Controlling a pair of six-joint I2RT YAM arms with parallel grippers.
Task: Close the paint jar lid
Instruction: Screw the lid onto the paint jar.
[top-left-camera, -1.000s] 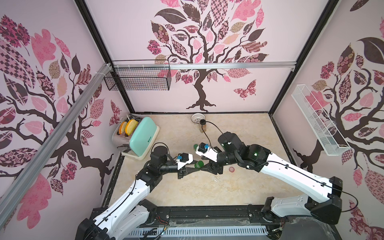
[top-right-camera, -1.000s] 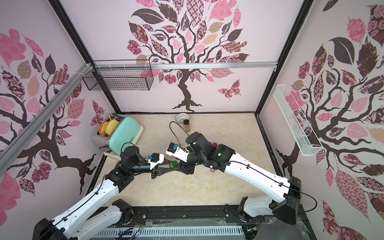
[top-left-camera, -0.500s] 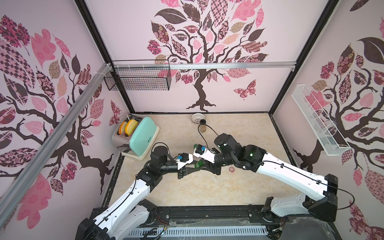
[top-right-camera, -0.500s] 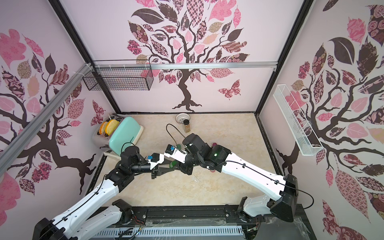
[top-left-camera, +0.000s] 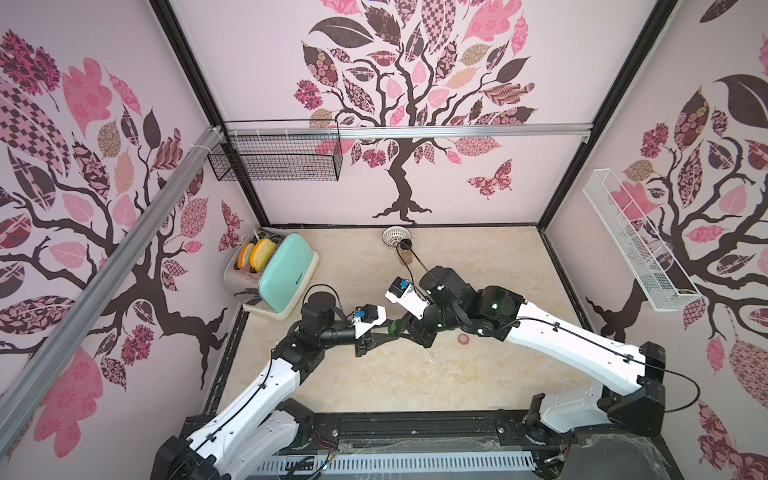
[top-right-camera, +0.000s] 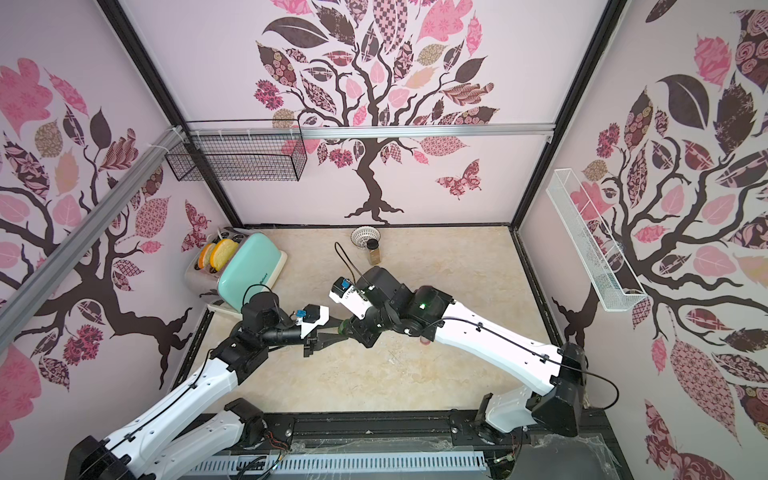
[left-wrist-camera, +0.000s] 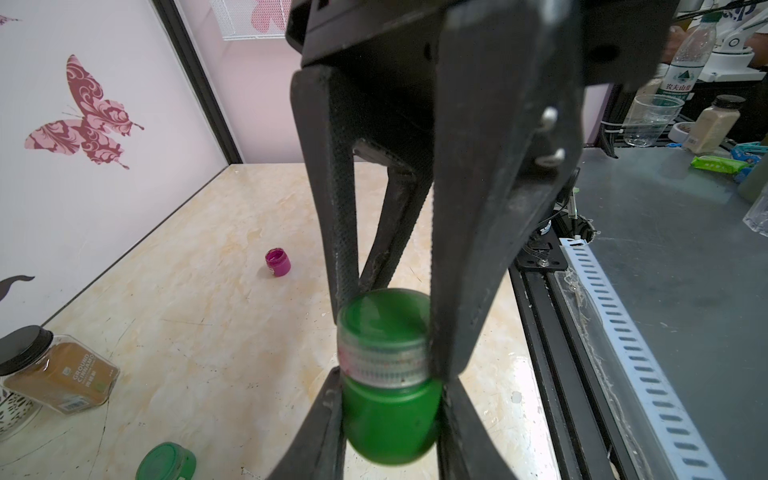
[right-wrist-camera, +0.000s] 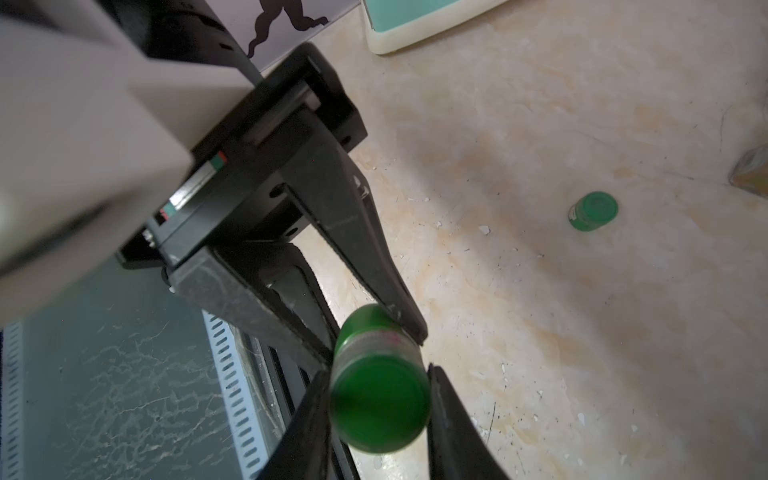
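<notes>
A small green paint jar (top-left-camera: 393, 328) (top-right-camera: 342, 327) hangs above the table, held between my two grippers. My left gripper (left-wrist-camera: 390, 415) is shut on the jar's body (left-wrist-camera: 390, 428). From the opposite side my right gripper (right-wrist-camera: 378, 395) is shut on the green lid end (right-wrist-camera: 380, 405). A pale label band (left-wrist-camera: 382, 361) runs round the jar between the two grips. The left wrist view shows the right arm's fingers (left-wrist-camera: 490, 216) pinching the far end. In the right wrist view the left arm's fingers (right-wrist-camera: 370, 241) clamp the end farther from the camera.
A second green jar (right-wrist-camera: 592, 210) (left-wrist-camera: 166, 461) and a magenta jar (left-wrist-camera: 277, 262) (top-left-camera: 463, 338) stand on the table. A cinnamon spice jar (top-right-camera: 373, 252) and a white strainer (top-left-camera: 397, 236) sit at the back. The mint toaster (top-left-camera: 282, 272) is at the left.
My right gripper has moved left onto the jar's free end and closed on it. The left gripper has kept its hold without moving.
</notes>
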